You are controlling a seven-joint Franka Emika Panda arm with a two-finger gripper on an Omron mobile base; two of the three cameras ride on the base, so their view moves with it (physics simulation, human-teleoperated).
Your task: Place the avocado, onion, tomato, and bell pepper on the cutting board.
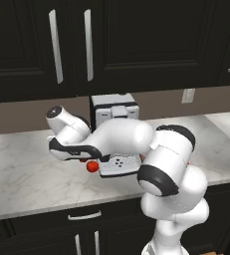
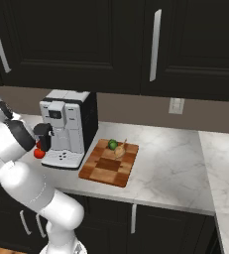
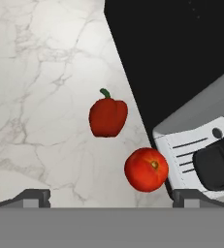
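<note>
While the arm reaches left over the counter, findings stand as follows.
Gripper (image 3: pixel 111 196): jaws spread wide, holding nothing, above the marble.
Tomato (image 3: pixel 146 169): on the counter (image 3: pixel 40 97), touching the coffee machine (image 3: pixel 200 140) base.
Bell pepper (image 3: pixel 108 116): at 11 o'clock from the tomato, near, apart.
Cutting board (image 2: pixel 108 163): right of the machine.
Avocado (image 2: pixel 113 144): on the board's far edge.
Onion (image 2: pixel 120 151): on the board, just beside the avocado at 4 o'clock.

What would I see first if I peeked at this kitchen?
The shiny red tomato and the darker bell pepper lie on the white marble counter, beside the coffee machine. Further right, the cutting board already holds the green avocado and the onion.
</note>
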